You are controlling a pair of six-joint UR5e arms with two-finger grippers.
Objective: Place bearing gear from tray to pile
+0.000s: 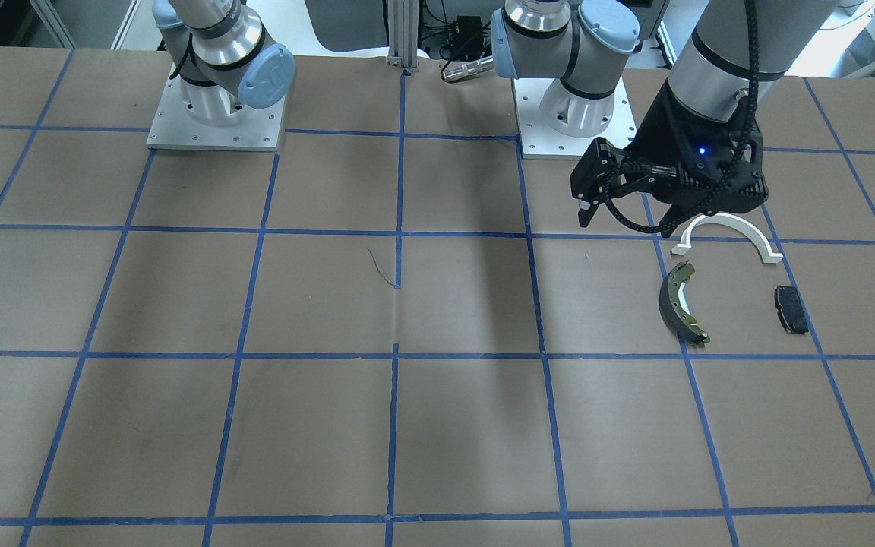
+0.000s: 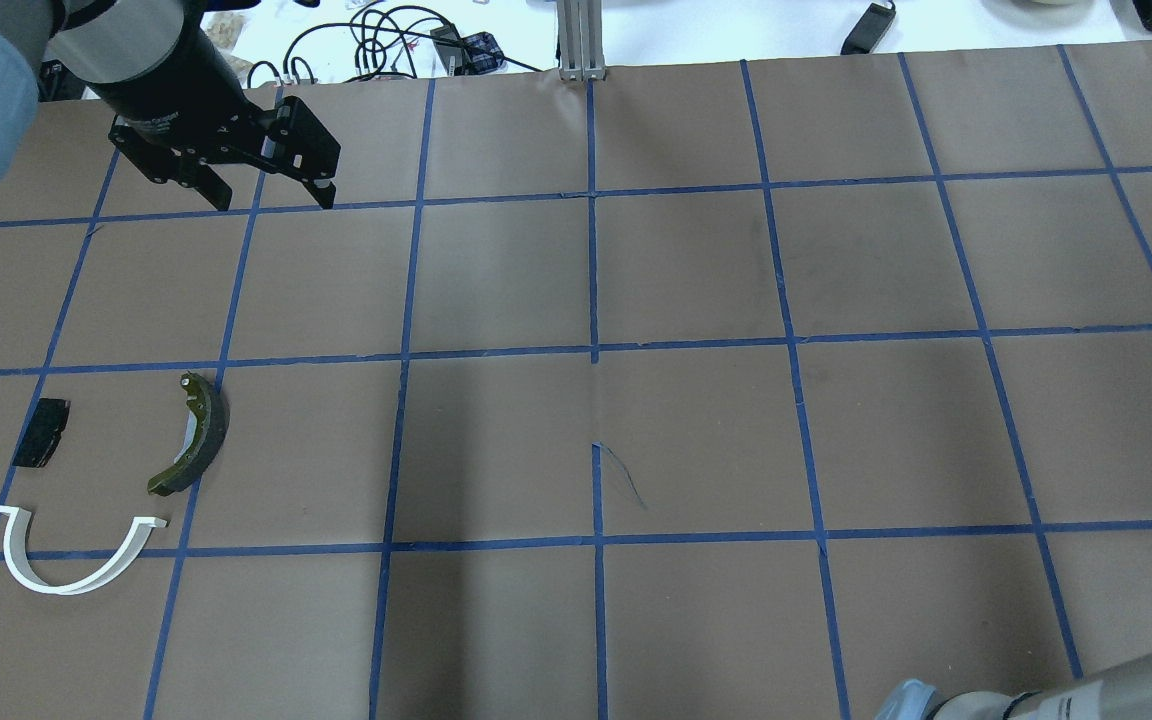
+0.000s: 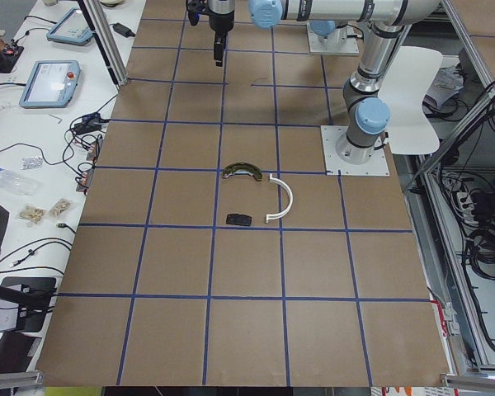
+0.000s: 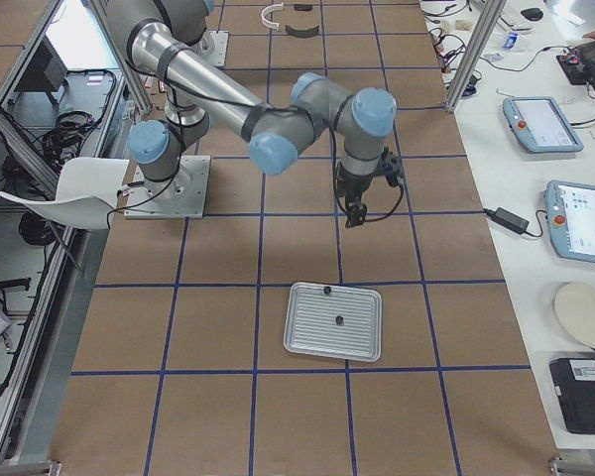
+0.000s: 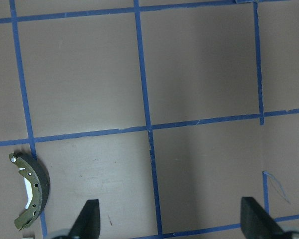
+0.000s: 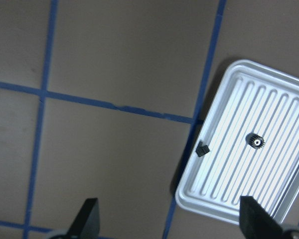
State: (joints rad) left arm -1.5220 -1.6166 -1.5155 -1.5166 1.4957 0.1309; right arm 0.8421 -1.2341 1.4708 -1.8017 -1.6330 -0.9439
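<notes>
Your right tool hangs over bare counter with its fingers spread wide and nothing between them. In its wrist view you see the ribbed metal tray off to one side of the tool, not under it. The bearing gear lies inside that tray, near the middle, and a small black piece sits at the tray's edge. Your left tool is also spread and holds nothing, raised above the counter near the pile. The pile lies at the far end of the counter from the tray: a white half-ring, a dark brake shoe with an olive rim, and a small black pad, all close together but apart from one another
</notes>
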